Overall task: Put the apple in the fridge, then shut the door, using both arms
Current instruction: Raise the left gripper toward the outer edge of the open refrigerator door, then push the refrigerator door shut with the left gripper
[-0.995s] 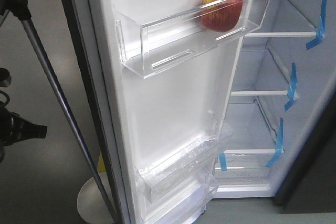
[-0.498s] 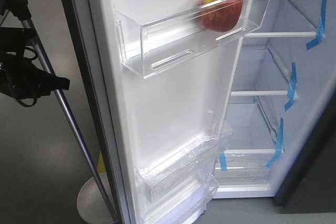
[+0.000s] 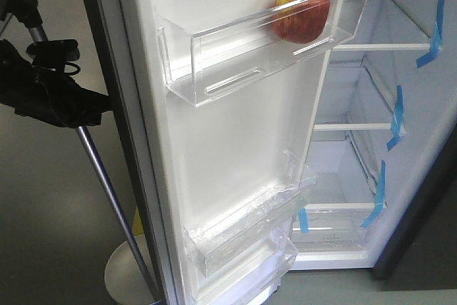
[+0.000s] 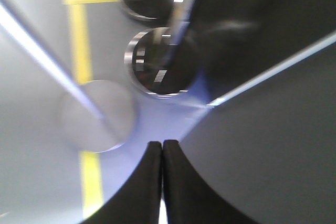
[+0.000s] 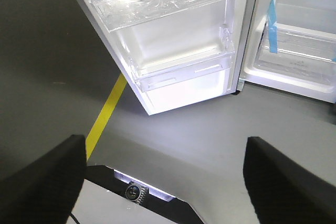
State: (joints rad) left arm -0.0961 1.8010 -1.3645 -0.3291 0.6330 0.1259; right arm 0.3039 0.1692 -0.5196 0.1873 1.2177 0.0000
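The apple (image 3: 301,13), red with yellow patches, sits in the upper clear bin of the open door (image 3: 228,148). The fridge (image 3: 360,98) stands open at the right, white inside with blue-taped glass shelves. My left arm (image 3: 50,87) is at the far left, next to the door's dark outer edge. In the left wrist view my left gripper (image 4: 162,145) is shut and empty, with the door's dark grey outside (image 4: 273,150) just to its right. My right gripper (image 5: 165,153) is open and empty, well above the floor, facing the door's bottom bins (image 5: 178,61).
A chrome stanchion post (image 3: 93,169) with a round base (image 3: 128,273) stands left of the door, close to my left arm. More round bases (image 4: 157,61) show in the left wrist view. A yellow floor line (image 5: 107,111) runs under the door.
My left arm has moved right, toward the door's outer edge. The apple, door and fridge have not moved.
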